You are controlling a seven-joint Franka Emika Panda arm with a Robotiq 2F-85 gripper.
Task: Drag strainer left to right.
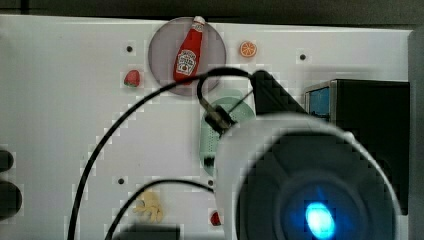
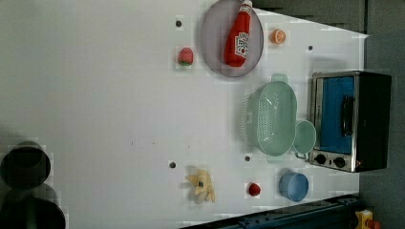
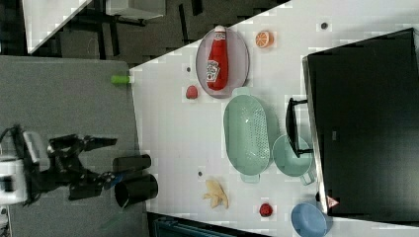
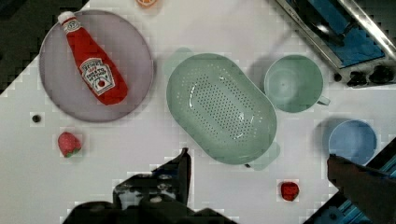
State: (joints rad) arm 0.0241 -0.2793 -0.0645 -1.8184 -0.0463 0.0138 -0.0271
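The pale mint-green plastic oblong strainer [image 2: 276, 118] with a perforated bottom is seen right of centre in the left view, resting on the white table [image 2: 95, 95], with its long axis running up and down the frame. Touching or just beside its lower right edge, a round mint-green mug [image 2: 304, 137] with a small handle is found, and beyond that a black-and-silver toaster oven [image 2: 351, 120] with a blue door panel stands at the right edge of the left view. A round grey plate [image 2: 215, 52] is placed at the upper middle of the left view, and a red ketchup bottle [image 2: 238, 34] is laid on it. A red strawberry [image 2: 185, 56] lies to the left of the plate and an orange slice [image 2: 278, 36] to its right. Towards the bottom of the left view a yellow peeled banana [image 2: 201, 186], a small red fruit [image 2: 254, 189] and a round blue bowl [image 2: 293, 186] are set in a row from left to right. In the wrist view the black gripper [image 4: 259, 179] is seen at the lower edge of the frame, with its jaws spread wide and nothing held between them; the strainer [image 4: 221, 107] lies in the middle of that frame, apart from the fingers [image 4: 182, 170]. In the top view the strainer [image 1: 220, 107] is partly covered by the arm [image 1: 300, 185].
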